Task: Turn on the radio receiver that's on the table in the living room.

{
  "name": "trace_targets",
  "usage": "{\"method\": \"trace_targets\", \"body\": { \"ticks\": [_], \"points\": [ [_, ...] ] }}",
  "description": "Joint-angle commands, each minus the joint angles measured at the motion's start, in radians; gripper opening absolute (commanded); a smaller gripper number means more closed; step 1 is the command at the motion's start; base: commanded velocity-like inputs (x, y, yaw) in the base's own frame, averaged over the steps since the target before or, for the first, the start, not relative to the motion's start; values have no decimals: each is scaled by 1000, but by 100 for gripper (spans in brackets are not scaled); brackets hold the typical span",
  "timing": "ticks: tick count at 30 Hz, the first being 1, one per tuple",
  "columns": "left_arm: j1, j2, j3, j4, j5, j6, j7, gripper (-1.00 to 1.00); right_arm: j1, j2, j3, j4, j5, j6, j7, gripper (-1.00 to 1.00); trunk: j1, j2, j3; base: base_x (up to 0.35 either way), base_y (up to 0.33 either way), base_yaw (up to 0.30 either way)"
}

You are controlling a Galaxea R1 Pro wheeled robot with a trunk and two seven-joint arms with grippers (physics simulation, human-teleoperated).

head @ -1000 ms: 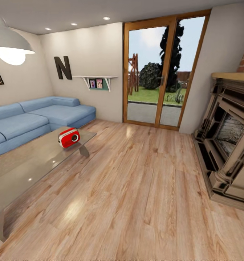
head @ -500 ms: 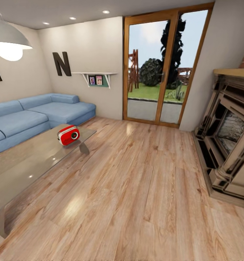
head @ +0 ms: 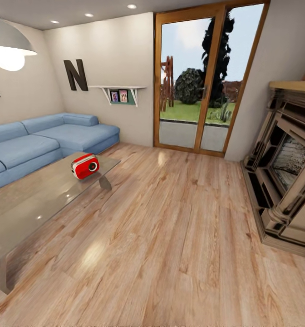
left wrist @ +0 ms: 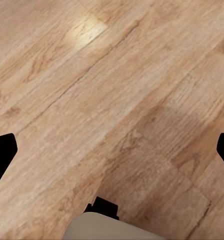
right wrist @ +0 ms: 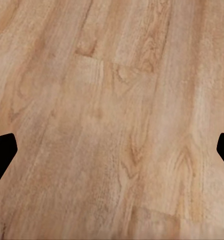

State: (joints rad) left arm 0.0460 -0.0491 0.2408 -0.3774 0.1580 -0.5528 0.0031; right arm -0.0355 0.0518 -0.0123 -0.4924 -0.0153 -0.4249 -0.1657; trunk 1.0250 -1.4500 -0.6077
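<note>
**A:** What has altered since a second ago?

**B:** The whole head view has slid: the radio receiver [head: 85, 165] sits a little higher in frame, the pendant lamp [head: 9, 43] has drifted up and leftward, and slightly less of the brick above the fireplace [head: 284, 172] shows. That is the camera tipping downward, not the furniture. I judge the robot is staying in place in the living room, in the approach stage, with no reaching begun.

**A:** Where is the receiver?

**B:** Upright near the far corner of the table [head: 30, 204], dial facing the open floor, the blue sofa [head: 39, 145] behind it.

**A:** And the grippers?

**B:** The left gripper [left wrist: 112, 150] and right gripper [right wrist: 112, 150] both hang over bare plank floor [head: 179, 236], dark fingertips at opposite frame edges, so spread wide and holding nothing.

**A:** Obstacles?

**B:** None on the floor between here and the table. The glass door [head: 202, 86] and wall shelf [head: 118, 95] lie well apart from the route. The table's near end is the thing to skirt.
</note>
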Motion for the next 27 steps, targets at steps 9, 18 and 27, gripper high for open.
{"method": "trace_targets", "body": {
  "ticks": [9,18,27],
  "points": [
    [0,0,0,0,0,0,0,100,0,0,1,0,1,0,1,100,0,0,-11,0,0,-14],
    [0,0,0,0,0,-1,0,100,0,0,2,0,0,0,1,100,0,0,-12,0,0,-2],
    [0,0,0,0,0,0,0,100,0,0,2,0,0,0,2,100,0,0,-13,0,0,0]
  ]
}}
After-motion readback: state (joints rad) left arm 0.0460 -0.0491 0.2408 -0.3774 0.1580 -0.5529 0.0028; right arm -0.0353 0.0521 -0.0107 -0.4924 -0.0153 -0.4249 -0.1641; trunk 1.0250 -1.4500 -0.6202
